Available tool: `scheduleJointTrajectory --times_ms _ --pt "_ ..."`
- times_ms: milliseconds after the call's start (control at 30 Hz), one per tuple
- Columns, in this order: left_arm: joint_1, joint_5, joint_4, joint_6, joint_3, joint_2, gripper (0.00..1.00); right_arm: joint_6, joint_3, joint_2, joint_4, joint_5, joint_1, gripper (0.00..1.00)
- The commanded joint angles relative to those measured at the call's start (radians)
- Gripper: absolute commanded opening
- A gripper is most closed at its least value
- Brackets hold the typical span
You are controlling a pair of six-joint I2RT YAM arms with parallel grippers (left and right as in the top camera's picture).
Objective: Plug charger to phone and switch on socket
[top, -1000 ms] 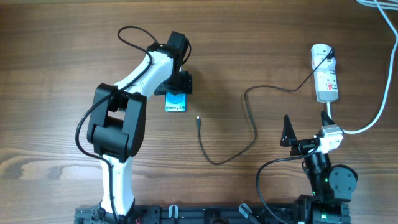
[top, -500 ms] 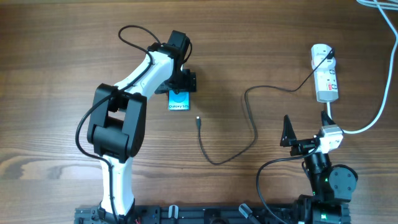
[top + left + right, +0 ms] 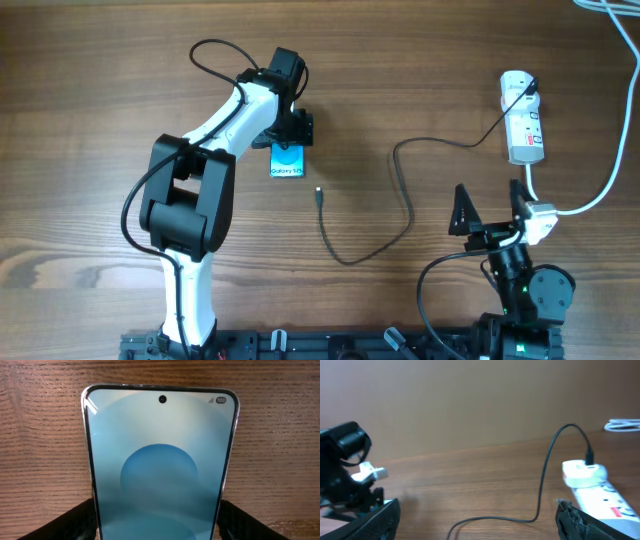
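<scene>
Brown wood-grain table fills the overhead view, and the right wrist view shows a plain tan wall behind it.

The left gripper stands over the 12 o'clock end of the phone, a small rectangular smartphone with a glowing teal screen. Its black fingers lie close along both long edges. I cannot tell whether they are squeezing it. The phone lies flat with its long axis running 12 to 6, and the end with the front-camera hole points to 12 o'clock.

At about 5 o'clock from the phone, and apart from it, lies the plug tip of the charger, a long thin black cable. The cable loops toward 3 o'clock and runs up into the socket, a white oblong power strip whose long axis also runs 12 to 6. A thick white lead leaves the socket's 6 o'clock end.

The right gripper waits at 6 o'clock of the socket, jaws spread wide with nothing between them.

A second ago the phone sat slightly askew and a touch toward 9 o'clock. Now it lies squarer. The right wrist has turned a little, while the charger and socket have not moved.
</scene>
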Motion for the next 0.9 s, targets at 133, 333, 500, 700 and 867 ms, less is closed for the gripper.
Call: scheduleJointTrajectory --times_ms 133,333,500,700,867 --pt "-0.004 0.001 -0.004 -0.007 -0.022 0.026 0.83 0.039 0.172 0.092 -0.108 -0.084 -0.001 1.00" --pt "-0.004 -0.026 -0.005 -0.043 -0.022 0.027 0.85 -0.032 0.690 0.542 -0.471 -0.154 -0.001 1.00" --pt "-0.004 -0.048 -0.027 -0.059 -0.022 0.027 0.80 0.064 0.781 0.756 -0.554 -0.292 -0.001 1.00" --pt "-0.003 -0.047 -0.051 -0.059 -0.019 0.025 0.74 -0.032 0.780 1.005 -0.653 -0.446 0.032 0.99" --pt "0.007 -0.043 -0.109 -0.056 0.004 -0.024 0.72 -0.040 0.780 1.225 -0.627 -0.449 0.155 1.00"
